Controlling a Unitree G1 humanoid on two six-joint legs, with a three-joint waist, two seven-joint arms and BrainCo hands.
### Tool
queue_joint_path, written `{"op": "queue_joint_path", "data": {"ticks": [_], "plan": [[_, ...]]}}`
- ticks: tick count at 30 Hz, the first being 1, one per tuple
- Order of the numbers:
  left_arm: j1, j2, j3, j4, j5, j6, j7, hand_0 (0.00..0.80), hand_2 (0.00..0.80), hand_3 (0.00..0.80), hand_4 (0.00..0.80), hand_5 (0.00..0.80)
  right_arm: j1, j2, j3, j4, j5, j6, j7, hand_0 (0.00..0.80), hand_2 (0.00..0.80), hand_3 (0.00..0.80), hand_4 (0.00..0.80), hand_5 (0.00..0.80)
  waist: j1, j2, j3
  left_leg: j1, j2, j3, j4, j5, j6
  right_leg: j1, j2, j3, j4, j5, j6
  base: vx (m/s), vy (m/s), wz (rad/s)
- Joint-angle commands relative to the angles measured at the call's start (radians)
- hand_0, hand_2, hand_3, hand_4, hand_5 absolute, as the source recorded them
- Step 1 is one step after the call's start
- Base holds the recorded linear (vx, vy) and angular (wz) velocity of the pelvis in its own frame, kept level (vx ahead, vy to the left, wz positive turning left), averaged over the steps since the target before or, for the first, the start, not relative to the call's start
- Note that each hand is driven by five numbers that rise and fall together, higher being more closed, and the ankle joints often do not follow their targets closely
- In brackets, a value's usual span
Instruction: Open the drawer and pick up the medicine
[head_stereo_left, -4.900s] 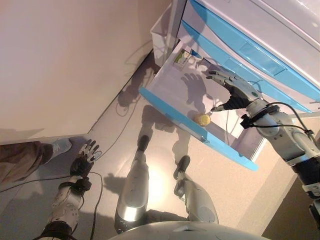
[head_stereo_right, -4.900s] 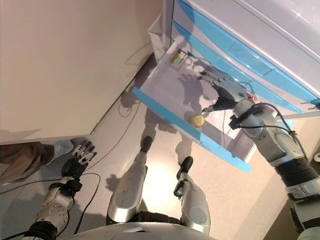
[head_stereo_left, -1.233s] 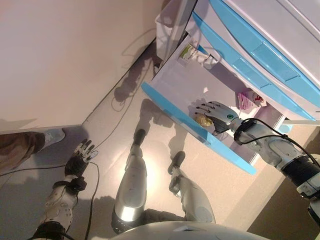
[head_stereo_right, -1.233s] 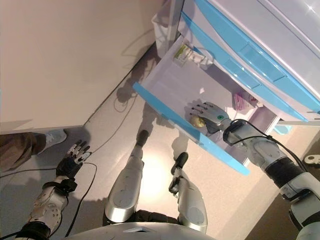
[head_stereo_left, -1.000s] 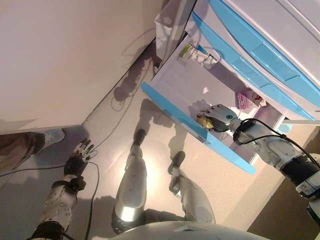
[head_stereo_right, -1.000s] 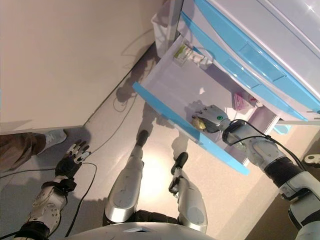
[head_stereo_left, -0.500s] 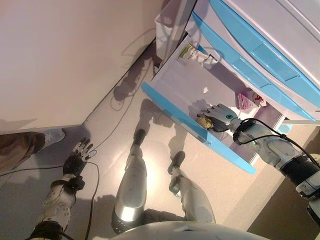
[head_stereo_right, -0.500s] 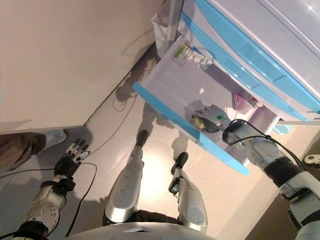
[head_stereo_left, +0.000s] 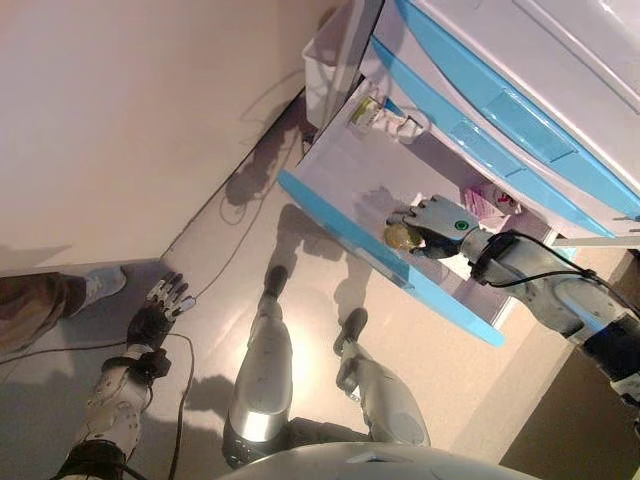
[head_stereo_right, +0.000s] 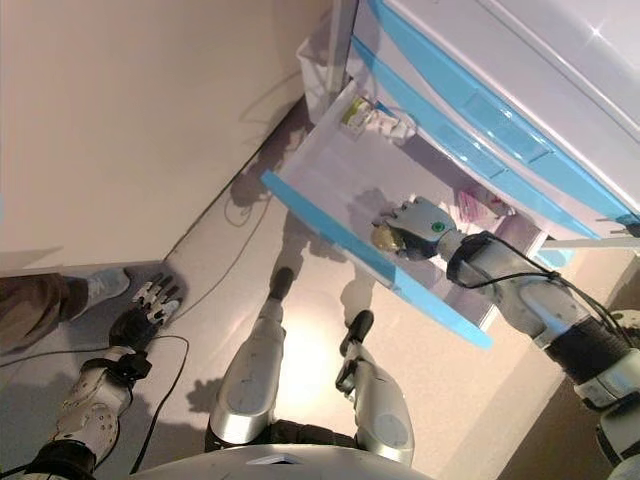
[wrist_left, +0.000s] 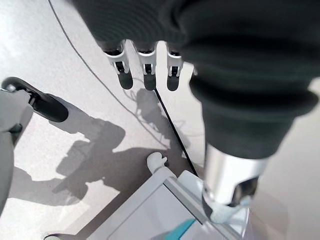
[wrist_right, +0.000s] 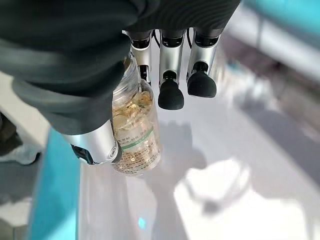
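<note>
The blue-fronted drawer (head_stereo_left: 372, 258) of the white cabinet stands pulled out. My right hand (head_stereo_left: 442, 220) is inside it near the front edge, shut on the medicine, a clear bottle of yellow capsules (head_stereo_left: 398, 236). In the right wrist view the bottle (wrist_right: 136, 135) sits between the thumb and the curled fingers (wrist_right: 171, 62), held just above the drawer's pale floor. My left hand (head_stereo_left: 156, 318) hangs low by the floor on the left with its fingers (wrist_left: 145, 75) relaxed and holding nothing.
A pink box (head_stereo_left: 488, 199) lies deeper in the drawer and a green-labelled pack (head_stereo_left: 366, 112) at its far end. A white bin (head_stereo_left: 322, 58) stands beside the cabinet. A person's leg and shoe (head_stereo_left: 98, 284) show at the left, below a beige wall.
My right hand came down from above the drawer, closed round the bottle by the front edge and has now raised it slightly. The left hand stays hanging. The view has shifted a little.
</note>
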Motion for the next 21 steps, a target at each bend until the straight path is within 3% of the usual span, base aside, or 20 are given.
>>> {"op": "queue_joint_path", "data": {"ticks": [1, 13, 16, 21], "plan": [[0.108, -0.007, 0.053, -0.038, 0.022, -0.012, -0.013, 0.000, 0.000, 0.000, 0.000, 0.000, 0.018, -0.084, -0.030, -0.118, 0.067, -0.036, 0.029, 0.800, 0.800, 0.800, 0.800, 0.800, -0.041, -0.029, -0.110, -0.012, -0.037, 0.023, 0.018, -0.107, 0.052, -0.042, 0.025, 0.034, 0.045, 0.026, 0.044, 0.011, 0.016, -0.13], [0.153, -0.052, 0.086, -0.043, 0.041, 0.012, -0.005, 0.000, 0.000, 0.000, 0.000, 0.000, 0.148, -0.152, -0.276, -0.330, 0.173, -0.114, 0.111, 0.800, 0.800, 0.800, 0.800, 0.800, -0.084, -0.047, -0.201, 0.052, -0.015, 0.055, -0.025, -0.108, 0.047, -0.011, 0.034, 0.080, 0.024, 0.024, 0.049, 0.013, 0.015, -0.13], [0.161, -0.068, 0.096, -0.028, 0.047, 0.011, -0.007, 0.000, 0.000, 0.000, 0.000, 0.000, 0.167, -0.168, -0.331, -0.376, 0.273, -0.163, 0.157, 0.800, 0.800, 0.800, 0.800, 0.800, -0.095, -0.051, -0.227, 0.068, -0.010, 0.062, -0.037, -0.107, 0.044, -0.003, 0.035, 0.091, 0.018, 0.023, 0.050, 0.019, 0.020, -0.15], [0.160, -0.080, 0.104, -0.006, 0.055, 0.015, -0.006, 0.000, 0.000, 0.000, 0.000, 0.000, 0.158, -0.197, -0.398, -0.430, 0.501, -0.190, 0.241, 0.800, 0.800, 0.800, 0.800, 0.800, -0.104, -0.057, -0.257, 0.087, -0.005, 0.070, -0.044, -0.109, 0.037, 0.011, 0.033, 0.102, 0.012, 0.023, 0.051, 0.018, 0.015, -0.07]]}}
